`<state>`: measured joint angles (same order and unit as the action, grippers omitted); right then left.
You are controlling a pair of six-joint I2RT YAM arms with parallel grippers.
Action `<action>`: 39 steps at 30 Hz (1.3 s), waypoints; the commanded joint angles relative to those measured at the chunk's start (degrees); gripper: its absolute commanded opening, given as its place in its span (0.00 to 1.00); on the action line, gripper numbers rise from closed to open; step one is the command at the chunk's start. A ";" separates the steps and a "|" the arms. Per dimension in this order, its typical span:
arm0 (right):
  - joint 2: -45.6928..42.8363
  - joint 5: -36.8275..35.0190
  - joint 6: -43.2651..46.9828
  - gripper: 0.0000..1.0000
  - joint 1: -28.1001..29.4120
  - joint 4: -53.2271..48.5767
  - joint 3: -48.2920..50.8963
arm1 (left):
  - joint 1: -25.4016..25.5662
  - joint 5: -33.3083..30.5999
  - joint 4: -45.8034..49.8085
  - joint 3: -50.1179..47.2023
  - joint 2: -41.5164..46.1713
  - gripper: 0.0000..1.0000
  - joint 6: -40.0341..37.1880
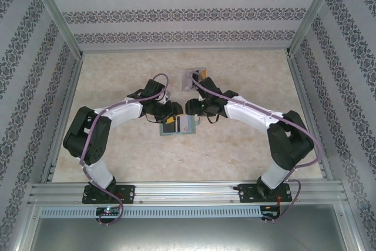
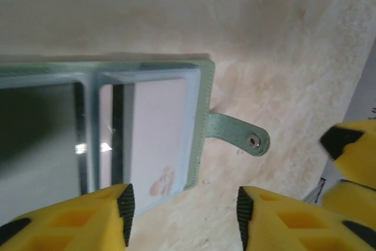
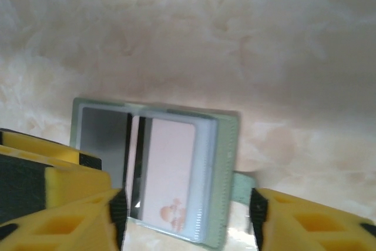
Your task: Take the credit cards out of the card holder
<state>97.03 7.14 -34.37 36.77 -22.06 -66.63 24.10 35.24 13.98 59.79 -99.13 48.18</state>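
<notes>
- You have one card holder (image 1: 183, 125) lying open at the centre of the table (image 1: 117, 80). It is grey-green outside with pale blue lining, and its snap strap (image 2: 238, 135) sticks out.
- Two cards sit in its pockets: a pale card (image 3: 170, 166) with a reddish mark and a dark glossy card (image 3: 104, 134).
- The left gripper (image 2: 183, 213) and right gripper (image 3: 188, 216) both stand parted over it, clamping nothing.

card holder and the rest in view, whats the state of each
card holder: open, flat on the table
snap strap: undone, sticking out sideways
pale card: in a pocket of the holder, not yet out
left gripper: open, holding nothing
right gripper: open, holding nothing
clear tray: at the far side of the table, black and orange items inside
</notes>
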 commanded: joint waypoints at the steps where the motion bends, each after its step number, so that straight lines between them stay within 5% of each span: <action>1: 3.04 3.19 0.33 0.50 1.65 -0.83 -2.40 | -1.26 -2.39 2.76 -1.98 1.95 0.46 -1.25; 6: 7.18 2.77 -0.13 0.40 3.25 -2.89 -4.66 | -1.51 -1.41 2.07 -2.75 0.24 0.37 -1.24; 20: 13.74 3.58 0.06 0.33 3.77 -4.92 -6.58 | -1.51 2.95 -2.42 -2.87 -4.74 0.32 -2.21; 31: 15.99 3.31 -0.01 0.33 3.66 -5.54 -6.72 | -1.77 6.85 -6.00 -3.72 -7.25 0.32 -2.66; 39: 16.60 1.94 -0.34 0.32 3.52 -6.90 -6.99 | -2.24 12.00 -11.56 -5.25 -6.61 0.23 -1.88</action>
<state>111.50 9.98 -34.35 40.27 -26.74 -72.95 22.35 43.51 6.33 55.05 -105.67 46.76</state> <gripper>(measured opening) 0.321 0.239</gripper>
